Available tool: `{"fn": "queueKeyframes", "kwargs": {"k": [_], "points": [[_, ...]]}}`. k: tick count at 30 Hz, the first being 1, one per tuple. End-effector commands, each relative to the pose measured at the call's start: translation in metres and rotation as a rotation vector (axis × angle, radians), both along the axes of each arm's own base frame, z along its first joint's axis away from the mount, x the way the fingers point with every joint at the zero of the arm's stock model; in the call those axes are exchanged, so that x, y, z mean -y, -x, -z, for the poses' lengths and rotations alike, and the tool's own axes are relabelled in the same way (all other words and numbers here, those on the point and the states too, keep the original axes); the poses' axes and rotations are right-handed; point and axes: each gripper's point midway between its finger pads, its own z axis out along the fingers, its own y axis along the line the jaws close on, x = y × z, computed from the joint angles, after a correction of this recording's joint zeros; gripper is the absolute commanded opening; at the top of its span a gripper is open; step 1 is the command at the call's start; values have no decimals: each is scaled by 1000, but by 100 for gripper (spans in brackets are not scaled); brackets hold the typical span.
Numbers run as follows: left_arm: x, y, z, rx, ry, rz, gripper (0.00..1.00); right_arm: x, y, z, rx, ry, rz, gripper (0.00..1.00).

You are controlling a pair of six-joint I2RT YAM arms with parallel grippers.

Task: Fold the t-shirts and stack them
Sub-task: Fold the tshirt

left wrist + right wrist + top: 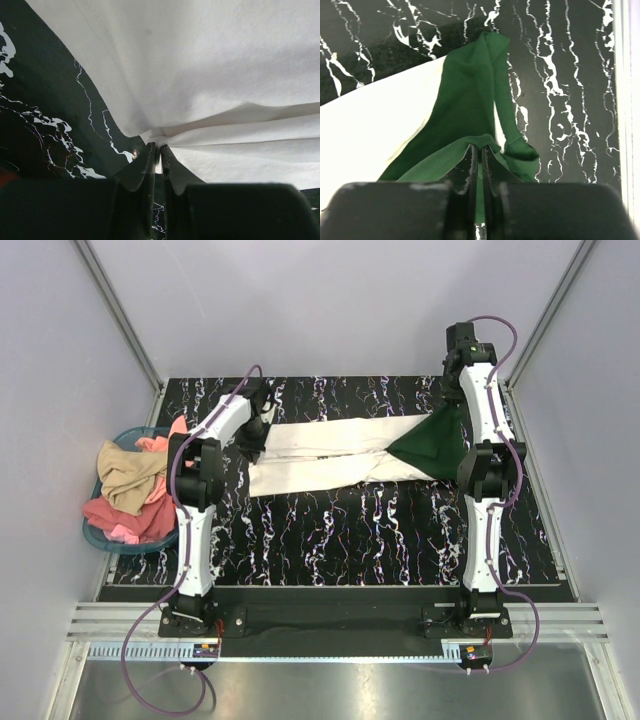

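Top external view: the white t-shirt (320, 445) is pinched by the left claw (159, 148), and its green end by the right claw (480, 148). Folding seems barely begun; stacking is left.

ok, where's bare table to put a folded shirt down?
Widest bare patch: near half of the table, between left arm and right arm, in front of the cream t-shirt. Thin strip behind it, far edge. Crowded: green end of the t-shirt at right, basket at left.
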Motion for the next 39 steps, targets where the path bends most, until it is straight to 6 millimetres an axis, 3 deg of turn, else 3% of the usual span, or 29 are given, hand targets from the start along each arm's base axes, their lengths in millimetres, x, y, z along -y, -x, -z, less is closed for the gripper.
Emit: {"fn": "queueKeyframes", "kwargs": {"k": [1, 5, 8, 11, 14, 15, 16, 17, 18, 19, 20, 21, 22, 23, 25, 26, 28, 29, 35, 39], "points": [[-7, -15, -13, 51, -17, -13, 14, -14, -11, -11, 52, -22, -43, 11], [-9, -18, -19, 72, -28, -19, 20, -7, -2, 0, 15, 7, -3, 19], [-13, -25, -35, 118, -49, -26, 21, 0, -1, -8, 31, 36, 31, 46], [-23, -30, -61, 189, -92, -81, 23, 0, 6, -36, 79, 12, 62, 62], [-25, -27, -83, 235, -90, -105, 24, -9, 27, -60, 99, -63, 92, 66], [-19, -23, -82, 226, -58, -103, 24, -10, 41, -45, 40, -83, 117, 66], [-12, -20, -84, 226, -28, -104, 24, -17, 54, -57, 56, -159, 151, 65], [-4, -18, -91, 242, 10, -92, 24, -20, 72, -29, -34, -189, 167, 64], [7, -7, -83, 208, 56, -79, 24, -27, 82, -24, -50, -246, 190, 62], [19, -4, -91, 238, 90, -61, 24, -25, 88, -37, -1, -275, 199, 60], [27, 1, -88, 232, 111, -46, 24, -25, 109, -9, -77, -285, 222, 59], [35, 13, -77, 199, 128, -34, 24, -25, 117, -5, -78, -310, 232, 58], [48, 17, -81, 221, 139, -5, 24, -30, 116, -15, -14, -348, 234, 57], [56, 28, -70, 184, 162, 14, 24, -11, 132, 6, -59, -372, 298, 56], [74, 36, -66, 184, 196, 32, 24, -4, 139, 9, -46, -429, 330, 53], [80, 39, -63, 176, 217, 39, 24, 8, 151, 23, -76, -431, 380, 53], [89, 48, -49, 144, 267, 28, 24, 17, 156, 26, -56, -449, 434, 55], [89, 55, -39, 119, 274, 23, 24, 23, 165, 37, -71, -453, 466, 56], [85, 64, -11, 66, 264, -25, 24, 12, 145, 55, -2, -548, 432, 59], [79, 63, -1, 58, 232, -42, 24, 17, 137, 63, 10, -538, 438, 60]]}}
